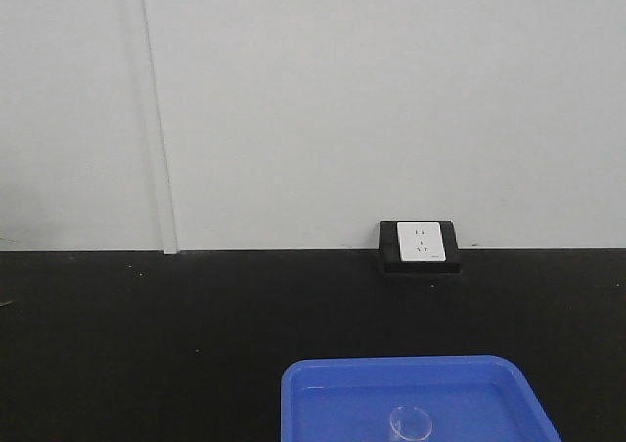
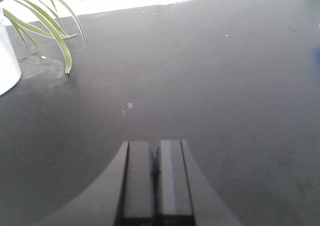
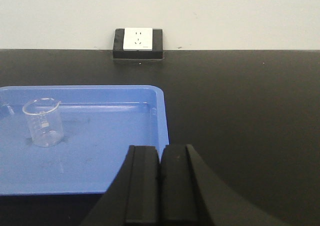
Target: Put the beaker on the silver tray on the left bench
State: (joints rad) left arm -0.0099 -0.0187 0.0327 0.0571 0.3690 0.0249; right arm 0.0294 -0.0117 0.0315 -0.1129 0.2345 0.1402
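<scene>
A small clear glass beaker (image 3: 44,122) stands upright near the middle of a bright blue plastic tray (image 3: 125,151); in the front view only its rim (image 1: 411,423) shows at the bottom edge. My right gripper (image 3: 160,148) is shut and empty, well above the tray's right front corner, to the right of the beaker and apart from it. My left gripper (image 2: 155,145) is shut and empty above bare black countertop (image 2: 210,86). The silver tray is out of view.
The blue tray (image 1: 333,393) lies on a black bench (image 1: 147,325) backed by a white wall. A black-framed wall socket (image 1: 421,244) sits at the bench's back edge, also in the right wrist view (image 3: 138,42). A white pot (image 2: 7,61) with green leaves stands at the left wrist view's left edge.
</scene>
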